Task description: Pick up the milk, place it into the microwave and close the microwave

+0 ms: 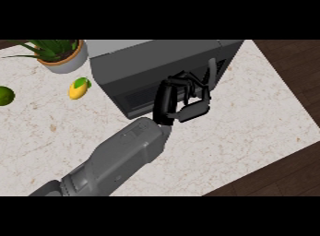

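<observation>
The grey microwave stands at the back of the marble counter. Its dark front faces me and its door looks closed, with a black handle near the right corner. My left hand reaches in from the lower left and is partly curled. Its bent fingers rest against the microwave's front by the handle. No milk shows anywhere in the head view. My right hand is out of sight.
A potted plant stands at the back left. A yellow mango and a green lime lie to the left of the microwave. The counter's right and front edges drop to a dark wooden floor.
</observation>
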Controlling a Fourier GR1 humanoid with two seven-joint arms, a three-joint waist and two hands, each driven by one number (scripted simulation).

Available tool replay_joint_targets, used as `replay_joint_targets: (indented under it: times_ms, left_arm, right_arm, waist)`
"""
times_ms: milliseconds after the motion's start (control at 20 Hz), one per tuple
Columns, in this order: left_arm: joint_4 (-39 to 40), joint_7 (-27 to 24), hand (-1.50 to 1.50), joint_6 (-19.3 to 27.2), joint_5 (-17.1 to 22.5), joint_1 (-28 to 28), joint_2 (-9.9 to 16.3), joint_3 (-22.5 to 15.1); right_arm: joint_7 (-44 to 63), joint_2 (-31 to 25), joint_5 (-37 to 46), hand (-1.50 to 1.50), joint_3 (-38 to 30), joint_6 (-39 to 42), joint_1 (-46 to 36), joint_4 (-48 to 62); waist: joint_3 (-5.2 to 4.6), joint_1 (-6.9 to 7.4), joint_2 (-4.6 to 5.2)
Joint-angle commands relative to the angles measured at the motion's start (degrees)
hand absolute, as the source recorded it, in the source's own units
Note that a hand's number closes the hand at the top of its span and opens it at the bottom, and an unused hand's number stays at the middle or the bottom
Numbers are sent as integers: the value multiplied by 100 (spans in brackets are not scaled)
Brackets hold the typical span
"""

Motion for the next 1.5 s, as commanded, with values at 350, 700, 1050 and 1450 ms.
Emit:
replay_joint_targets:
  times_ms: [350,700,1050,1450]
  left_arm:
    - [760,276,150,-44,73,-457,3,-157]
    - [1090,519,150,291,191,-423,3,-230]
    - [1266,528,150,621,420,-179,2,-292]
    - [1260,526,-150,439,705,-133,2,-413]
  right_arm:
    - [62,-144,-352,-150,6,239,-106,-26]
    - [118,-246,-659,-150,65,461,-82,-90]
    - [159,-382,-770,-150,-21,459,43,-224]
    - [222,-562,-993,-150,-192,376,267,-265]
  waist:
    - [14,-64,68]
    - [7,112,18]
    - [-17,302,-35]
    - [-23,490,-70]
